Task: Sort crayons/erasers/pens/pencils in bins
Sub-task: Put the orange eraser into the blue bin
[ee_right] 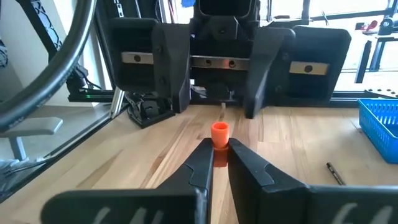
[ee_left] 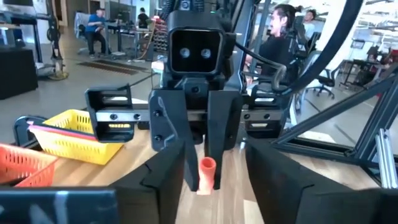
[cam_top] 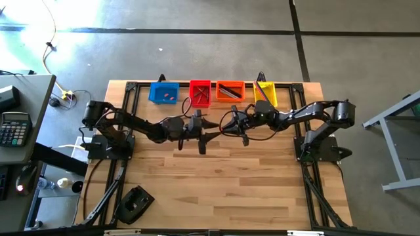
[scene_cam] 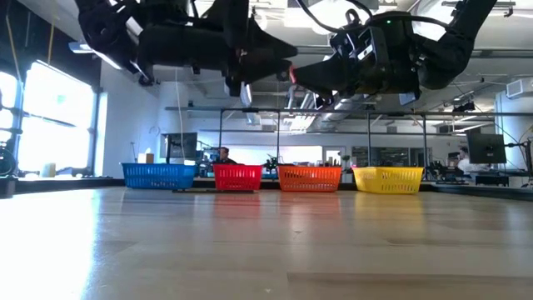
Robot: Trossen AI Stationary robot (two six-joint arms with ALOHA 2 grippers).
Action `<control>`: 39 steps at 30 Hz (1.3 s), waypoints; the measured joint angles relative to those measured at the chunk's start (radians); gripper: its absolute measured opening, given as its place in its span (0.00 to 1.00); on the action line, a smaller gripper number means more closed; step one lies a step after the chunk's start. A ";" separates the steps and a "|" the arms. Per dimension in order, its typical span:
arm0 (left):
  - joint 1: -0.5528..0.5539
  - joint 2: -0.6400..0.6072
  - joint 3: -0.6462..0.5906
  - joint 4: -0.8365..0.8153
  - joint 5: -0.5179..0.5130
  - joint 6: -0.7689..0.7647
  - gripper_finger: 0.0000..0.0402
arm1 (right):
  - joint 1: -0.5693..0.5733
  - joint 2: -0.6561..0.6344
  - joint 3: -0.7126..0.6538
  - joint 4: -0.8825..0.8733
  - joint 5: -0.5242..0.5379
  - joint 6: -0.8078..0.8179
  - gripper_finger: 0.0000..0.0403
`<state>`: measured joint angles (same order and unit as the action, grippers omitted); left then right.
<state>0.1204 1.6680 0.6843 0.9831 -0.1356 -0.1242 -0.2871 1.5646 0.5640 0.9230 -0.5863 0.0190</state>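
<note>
My right gripper [ee_right: 219,148] is shut on a small orange-red eraser [ee_right: 219,133], held up over the table's middle [cam_top: 228,126]. My left gripper [ee_right: 214,107] faces it from the table's left [cam_top: 206,128], partly open and empty. Its two fingers [ee_left: 163,177] stand on either side of the eraser [ee_left: 206,174] without touching it. The blue bin [cam_top: 163,92], red bin [cam_top: 200,92], orange bin [cam_top: 230,91] and yellow bin [cam_top: 265,93] stand in a row along the far edge. The blue one holds pink lumps and the others hold thin sticks. My right gripper pinches the eraser's rear half [ee_right: 219,144] between its two fingertips [ee_left: 191,168], and the front end sticks out past them. The fingers lie about level and point toward the table's left. The eraser is lifted clear of the table.
A short dark stick [ee_right: 334,173] lies on the wood near the blue bin [ee_right: 380,124]. A black device [cam_top: 134,203] sits at the near left corner. The black frame rails [cam_top: 128,98] run along the table's sides. People sit in the room beyond [ee_left: 283,25].
</note>
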 joint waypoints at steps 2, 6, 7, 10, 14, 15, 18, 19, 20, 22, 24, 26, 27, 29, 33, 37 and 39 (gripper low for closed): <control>0.000 0.000 0.008 -0.011 0.000 0.008 0.36 | 0.000 0.000 0.000 0.002 -0.001 0.002 0.06; 0.003 0.000 0.015 -0.054 0.003 0.005 0.31 | 0.000 0.000 0.000 0.008 -0.001 0.003 0.06; 0.003 0.000 0.015 -0.054 0.003 0.005 0.31 | 0.003 0.000 0.000 0.012 -0.001 0.003 0.06; 0.004 0.000 0.016 -0.053 0.003 0.005 0.32 | 0.014 0.000 0.000 0.024 -0.001 0.003 0.06; 0.003 0.000 0.016 -0.048 0.014 0.005 0.32 | 0.030 0.000 0.015 0.013 -0.006 0.002 0.06; 0.003 0.000 0.016 -0.048 0.031 0.005 0.32 | 0.035 0.000 0.021 0.002 -0.009 0.000 0.06; 0.003 -0.001 0.016 -0.047 0.054 0.005 0.31 | 0.046 0.000 0.030 -0.009 -0.006 -0.012 0.06; 0.003 -0.001 0.016 -0.047 0.054 0.005 0.30 | 0.048 0.000 0.030 -0.008 -0.006 -0.018 0.06; 0.003 -0.001 0.016 -0.048 0.055 0.005 0.29 | 0.048 0.000 0.030 -0.006 -0.004 -0.019 0.06; 0.003 -0.001 0.016 -0.051 0.056 0.005 0.25 | 0.048 0.000 0.031 -0.005 -0.001 -0.017 0.06; 0.003 -0.001 0.016 -0.051 0.055 0.010 0.20 | 0.047 0.000 0.031 -0.006 -0.001 -0.017 0.06; 0.002 -0.001 0.016 -0.052 0.054 0.020 0.16 | 0.047 0.000 0.031 -0.006 -0.002 -0.017 0.06; 0.002 -0.001 0.016 -0.052 0.053 0.023 0.14 | 0.047 0.000 0.031 -0.005 -0.002 -0.010 0.06; 0.002 -0.002 0.016 -0.051 0.052 0.032 0.10 | 0.046 0.000 0.031 -0.006 -0.006 0.004 0.07; 0.004 -0.002 0.017 -0.046 0.056 0.041 0.03 | 0.047 0.000 0.031 -0.008 0.007 0.008 0.12; 0.012 -0.002 0.017 -0.052 0.055 0.017 0.01 | 0.047 0.000 0.031 -0.017 0.006 0.008 0.21; 0.012 -0.002 0.017 -0.052 0.055 0.016 0.00 | 0.047 0.000 0.031 -0.017 0.006 0.008 0.26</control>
<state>0.1326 1.6665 0.7010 0.9314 -0.0802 -0.1085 -0.2405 1.5650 0.5949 0.9062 -0.5800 0.0273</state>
